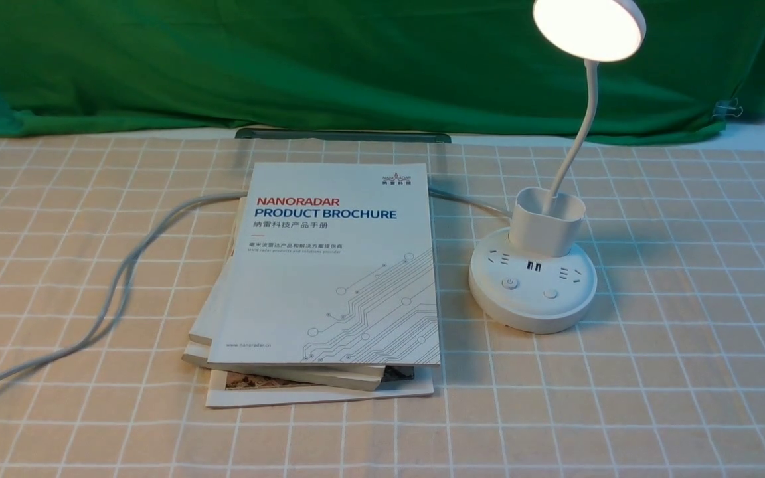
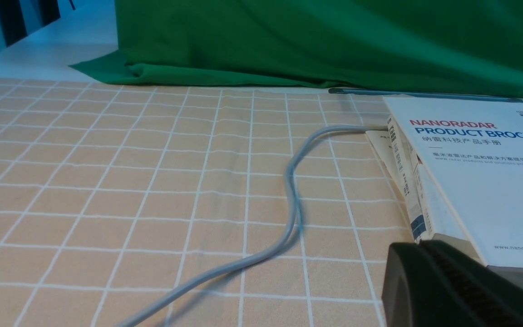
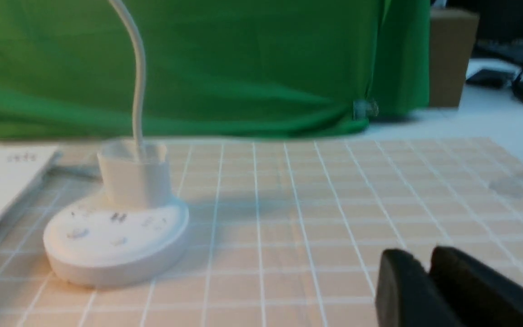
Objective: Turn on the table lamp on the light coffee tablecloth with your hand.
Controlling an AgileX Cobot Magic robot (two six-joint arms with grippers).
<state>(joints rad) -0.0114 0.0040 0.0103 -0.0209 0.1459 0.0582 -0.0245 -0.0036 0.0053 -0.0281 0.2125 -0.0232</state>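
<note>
A staged lab table: green backdrop cloth [image 1: 329, 66] behind gridded tablecloth [image 1: 655, 372]

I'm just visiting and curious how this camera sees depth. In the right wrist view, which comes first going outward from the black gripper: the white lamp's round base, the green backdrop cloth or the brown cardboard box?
1. The white lamp's round base, on the checked tan tablecloth, nearest the right gripper.
2. The green backdrop cloth, behind the lamp.
3. The brown cardboard box, beyond the backdrop's edge.
</note>
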